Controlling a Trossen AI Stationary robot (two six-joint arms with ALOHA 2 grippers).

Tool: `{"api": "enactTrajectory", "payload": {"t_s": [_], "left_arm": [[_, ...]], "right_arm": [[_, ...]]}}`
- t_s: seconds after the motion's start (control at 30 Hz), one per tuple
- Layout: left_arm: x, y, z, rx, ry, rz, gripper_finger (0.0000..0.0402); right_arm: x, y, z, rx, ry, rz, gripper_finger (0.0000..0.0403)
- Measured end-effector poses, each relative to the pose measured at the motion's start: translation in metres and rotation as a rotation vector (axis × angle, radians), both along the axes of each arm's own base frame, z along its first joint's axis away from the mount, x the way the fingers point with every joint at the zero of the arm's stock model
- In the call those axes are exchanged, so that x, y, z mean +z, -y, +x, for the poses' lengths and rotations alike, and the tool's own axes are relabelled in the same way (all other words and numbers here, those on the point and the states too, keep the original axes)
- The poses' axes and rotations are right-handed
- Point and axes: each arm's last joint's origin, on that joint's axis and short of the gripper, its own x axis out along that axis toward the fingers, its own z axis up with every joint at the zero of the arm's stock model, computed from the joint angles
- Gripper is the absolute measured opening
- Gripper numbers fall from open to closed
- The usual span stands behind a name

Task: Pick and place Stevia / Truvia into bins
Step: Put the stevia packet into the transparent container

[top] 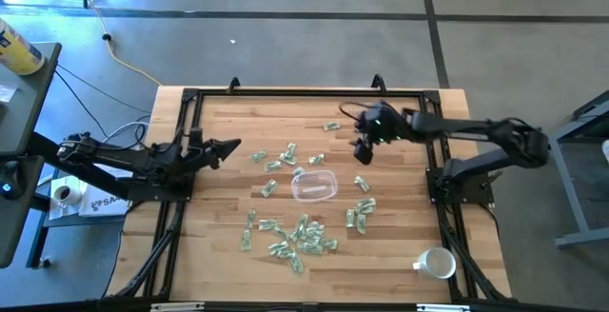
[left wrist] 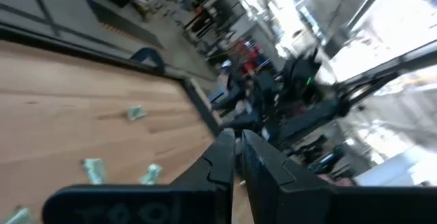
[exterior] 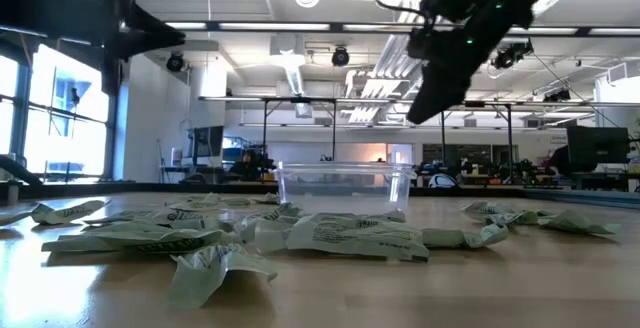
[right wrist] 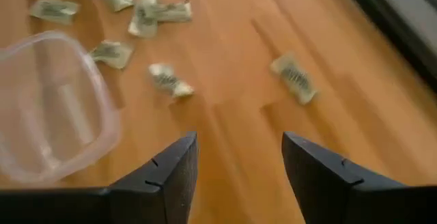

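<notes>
So far nothing shows as done: the bowl (top: 314,186) sits at the middle of the table (top: 219,255) and looks empty in the high and right wrist views, though its clear plastic could hide a flat packet from above. Every sachet seen lies loose on the wood, so all of the picking and placing appears to be left. The right gripper (top: 363,151) hangs above the table just beyond the bowl's far right side, its fingers (right wrist: 171,176) spread apart with nothing between them, and in its wrist view bare wood lies under it, with 1 sachet (right wrist: 294,78) and a crumpled one (right wrist: 170,80) close ahead. The left gripper (top: 231,147) waits at the table's left edge, raised, its fingers (left wrist: 222,159) pressed almost together on nothing. Counting from above: 1 bowl, 1 white mug (top: 437,263) at the near right corner, 2 arms, and roughly 30 sachets; the exact number cannot be told because many overlap. They fall into a dense heap (top: 290,236) on the near side of the bowl, a looser scatter (top: 281,155) on its far left, a few (top: 360,212) to its right, and 1 alone (top: 330,126) near the far edge.
</notes>
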Motion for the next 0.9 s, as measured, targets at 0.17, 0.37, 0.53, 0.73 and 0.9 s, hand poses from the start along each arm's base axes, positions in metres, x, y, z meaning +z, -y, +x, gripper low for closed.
{"api": "enactTrajectory", "payload": {"t_s": [0.17, 0.37, 0.53, 0.73, 0.9], "left_arm": [[-0.008, 0.001, 0.003, 0.001, -0.078, -0.008, 0.0062], [-0.014, -0.001, 0.004, 0.029, -0.134, 0.0, 0.0062], [-0.022, -0.015, 0.003, 0.095, -0.213, -0.017, 0.0062], [-0.025, -0.04, 0.0, 0.061, -0.259, -0.033, 0.0062], [-0.026, -0.058, -0.007, 0.054, -0.28, -0.024, 0.0062]], "right_arm": [[0.0, 0.02, 0.023, 0.06, -0.072, -0.03, 0.0201], [-0.009, 0.042, 0.046, 0.123, -0.127, -0.047, 0.0201], [-0.021, 0.071, 0.075, 0.118, -0.161, -0.02, 0.0201], [-0.028, 0.104, 0.099, 0.142, -0.251, -0.015, 0.0201], [-0.047, 0.118, 0.1, 0.203, -0.358, 0.006, 0.0201]]}}
